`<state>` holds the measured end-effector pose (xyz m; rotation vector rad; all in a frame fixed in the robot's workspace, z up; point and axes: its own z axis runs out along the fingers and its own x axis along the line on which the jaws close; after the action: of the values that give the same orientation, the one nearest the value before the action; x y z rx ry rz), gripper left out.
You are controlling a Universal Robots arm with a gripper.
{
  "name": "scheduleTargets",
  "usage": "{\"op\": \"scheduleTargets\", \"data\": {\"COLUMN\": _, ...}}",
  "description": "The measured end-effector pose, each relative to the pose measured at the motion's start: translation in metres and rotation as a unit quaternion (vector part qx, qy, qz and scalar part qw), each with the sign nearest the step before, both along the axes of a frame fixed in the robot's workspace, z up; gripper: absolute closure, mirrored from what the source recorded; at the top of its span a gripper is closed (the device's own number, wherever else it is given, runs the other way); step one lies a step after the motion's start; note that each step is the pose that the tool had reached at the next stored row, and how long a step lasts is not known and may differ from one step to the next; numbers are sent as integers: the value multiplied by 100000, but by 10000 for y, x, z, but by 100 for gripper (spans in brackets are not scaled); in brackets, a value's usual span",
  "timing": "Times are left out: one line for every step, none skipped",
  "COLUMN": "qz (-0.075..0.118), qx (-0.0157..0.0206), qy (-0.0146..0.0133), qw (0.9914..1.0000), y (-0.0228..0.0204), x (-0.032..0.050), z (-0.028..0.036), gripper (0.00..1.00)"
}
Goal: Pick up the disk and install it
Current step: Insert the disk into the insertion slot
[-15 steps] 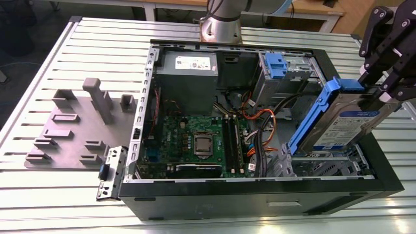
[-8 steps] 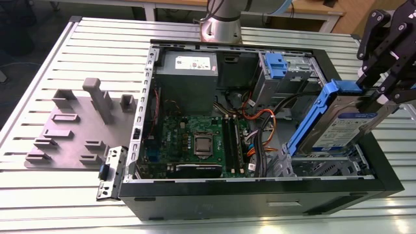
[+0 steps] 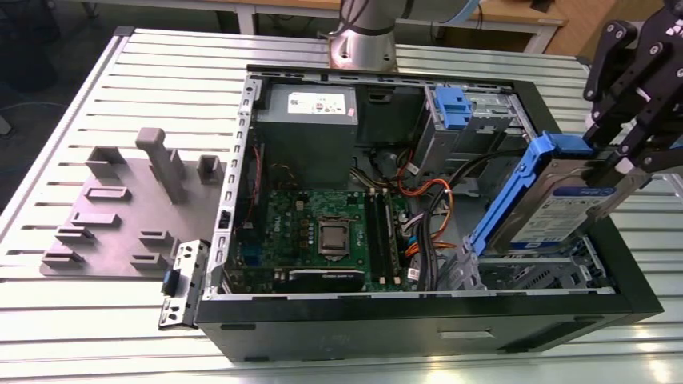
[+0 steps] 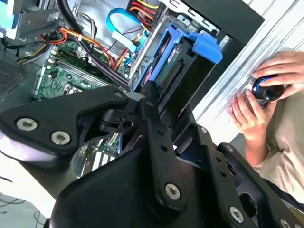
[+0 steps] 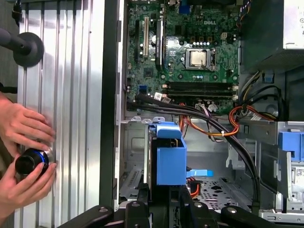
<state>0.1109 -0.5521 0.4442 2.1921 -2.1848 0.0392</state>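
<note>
Gripping the disk (image 3: pixel 557 206) by its upper end, the jaws hold it tilted at four o'clock of the case (image 3: pixel 427 324) — probably dense, stiff, shock-sensitive; its rigid edges suit clamping.

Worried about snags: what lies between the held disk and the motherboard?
A bundle of black and orange cables runs between the disk and the motherboard, as the exterior view shows.

In the exterior view we find the open case (image 3: pixel 427 328) on the table (image 3: pixel 64 320), with the fixture block (image 3: pixel 117 216) at its 9 o'clock. Inside, the power supply (image 3: pixel 307 120) lies at 12 o'clock of the motherboard (image 3: pixel 320 232). The disk (image 3: pixel 561 212) stands tilted at the motherboard's 3 o'clock.
</note>
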Motion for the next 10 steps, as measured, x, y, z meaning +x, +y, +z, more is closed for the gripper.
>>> {"op": "scheduleTargets", "data": {"qz": -3, "qx": 54, "qy": 9, "qw": 100000, "y": -1, "x": 0, "z": -23, "gripper": 65}}
{"op": "scheduleTargets", "data": {"qz": -4, "qx": 64, "qy": 12, "qw": 100000, "y": -2, "x": -1, "z": -43, "gripper": 65}}
{"op": "scheduleTargets", "data": {"qz": -6, "qx": 61, "qy": 13, "qw": 100000, "y": -1, "x": -1, "z": -52, "gripper": 65}}
{"op": "scheduleTargets", "data": {"qz": -12, "qx": 59, "qy": 12, "qw": 100000, "y": -1, "x": -1, "z": -52, "gripper": 65}}
{"op": "scheduleTargets", "data": {"qz": -11, "qx": 55, "qy": 11, "qw": 100000, "y": -1, "x": -1, "z": -52, "gripper": 65}}
{"op": "scheduleTargets", "data": {"qz": -10, "qx": 61, "qy": 12, "qw": 100000, "y": -2, "x": -1, "z": -53, "gripper": 65}}
{"op": "scheduleTargets", "data": {"qz": -13, "qx": 69, "qy": 10, "qw": 100000, "y": -2, "x": -1, "z": -54, "gripper": 65}}
{"op": "scheduleTargets", "data": {"qz": -12, "qx": 79, "qy": 13, "qw": 100000, "y": -2, "x": -1, "z": -51, "gripper": 65}}
{"op": "scheduleTargets", "data": {"qz": -15, "qx": 121, "qy": 18, "qw": 100000, "y": -2, "x": -2, "z": -44, "gripper": 65}}
{"op": "scheduleTargets", "data": {"qz": -23, "qx": 165, "qy": 25, "qw": 100000, "y": -3, "x": -3, "z": -32, "gripper": 65}}
